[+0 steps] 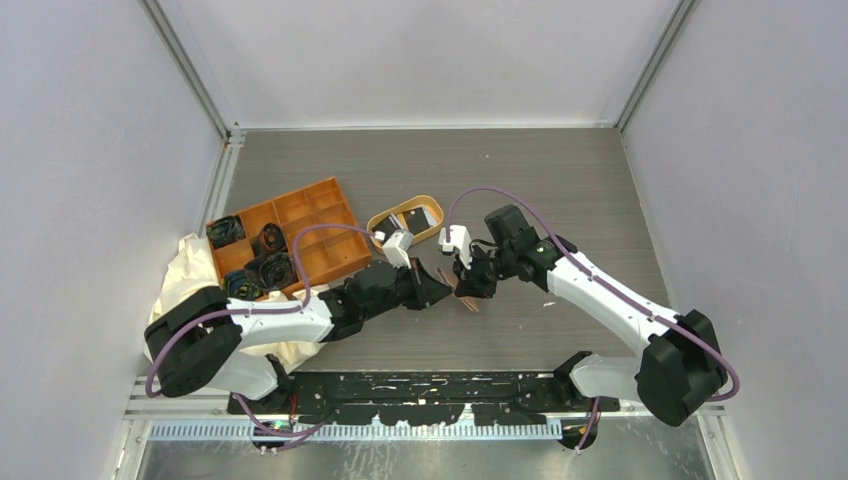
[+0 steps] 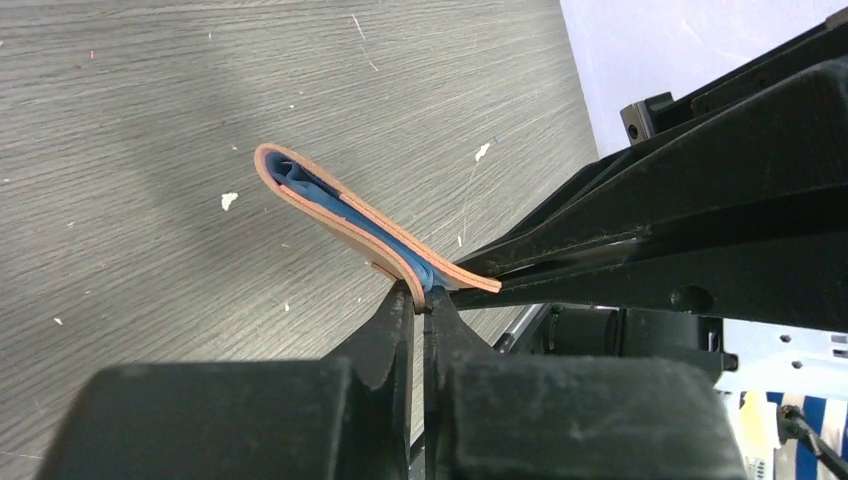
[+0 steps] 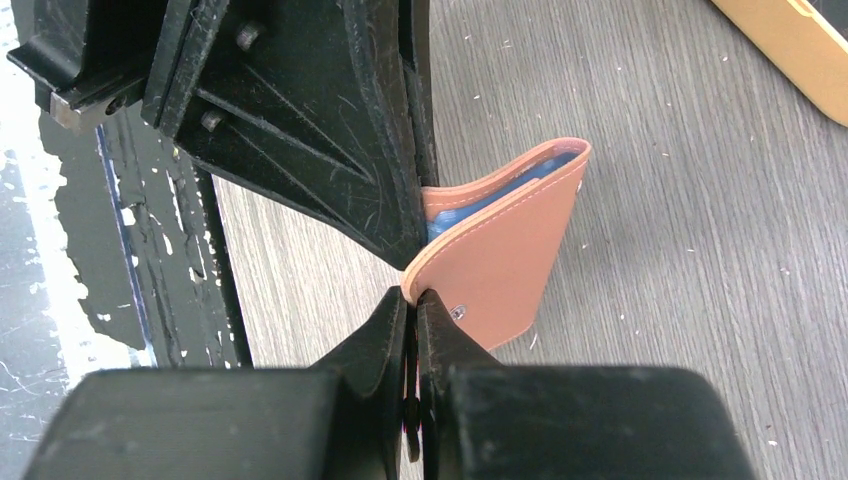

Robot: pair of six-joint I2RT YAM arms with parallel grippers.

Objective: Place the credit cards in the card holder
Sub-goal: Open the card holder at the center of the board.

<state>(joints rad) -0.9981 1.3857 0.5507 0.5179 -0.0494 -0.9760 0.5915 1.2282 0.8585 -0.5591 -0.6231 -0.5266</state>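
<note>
The card holder [image 2: 340, 212], a pinkish-brown wallet with a blue lining, hangs above the table between both grippers. In the top view it shows as a thin sliver [image 1: 466, 300]. My left gripper [image 2: 425, 297] is shut on one leather flap, and the other flap spreads away toward the right arm. My right gripper [image 3: 412, 296] is shut on the edge of the outer flap [image 3: 510, 250], beside the snap stud. The two grippers [image 1: 438, 284] [image 1: 472, 282] meet tip to tip at the table's middle. The credit cards [image 1: 416, 217], black with white patches, lie in the oval tray behind them.
The oval tan-rimmed tray [image 1: 384, 218] stands just behind the grippers; its corner [image 3: 790, 40] shows in the right wrist view. An orange compartment tray [image 1: 310, 225] with dark items sits at the left, beside a cream cloth [image 1: 185, 275].
</note>
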